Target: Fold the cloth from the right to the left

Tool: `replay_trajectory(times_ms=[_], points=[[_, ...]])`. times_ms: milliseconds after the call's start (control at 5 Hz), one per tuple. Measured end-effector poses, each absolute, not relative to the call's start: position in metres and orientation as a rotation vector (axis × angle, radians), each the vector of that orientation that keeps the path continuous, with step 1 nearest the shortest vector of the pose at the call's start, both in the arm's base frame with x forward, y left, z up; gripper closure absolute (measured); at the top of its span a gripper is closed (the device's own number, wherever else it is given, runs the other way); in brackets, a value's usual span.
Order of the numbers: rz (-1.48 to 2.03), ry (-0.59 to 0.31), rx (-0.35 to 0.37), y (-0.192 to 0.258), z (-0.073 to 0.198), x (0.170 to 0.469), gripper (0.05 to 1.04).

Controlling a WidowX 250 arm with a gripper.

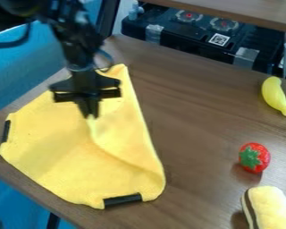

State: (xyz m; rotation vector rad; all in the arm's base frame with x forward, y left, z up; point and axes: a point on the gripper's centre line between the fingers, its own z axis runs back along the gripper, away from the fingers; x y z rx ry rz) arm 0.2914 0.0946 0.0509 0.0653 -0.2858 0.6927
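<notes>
The gripper (91, 116) pinched a small peak of cloth (50, 143), a seemingly slight hold that risked letting the fold below it slip free.

Item count, on the bench (199, 107): one yellow cloth (61, 156), bearing two black strips (123, 200); one banana (275, 95); one strawberry (254, 158); one yellow, rounded item (274, 208) with a dark stripe. Item count, behind the bench: one black case (178, 42), bearing two round fittings (224, 24), one square code label (219, 40) and two visible pieces of tape (246, 57)
</notes>
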Motion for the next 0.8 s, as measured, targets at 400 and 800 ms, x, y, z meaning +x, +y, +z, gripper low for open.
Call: replay_trajectory(times_ms=[400,800], points=[[0.681,-0.31,0.016,0.135,0.067,0.257,1.028],[0.7,-0.282,0.06,0.158,0.057,0.242,1.028]])
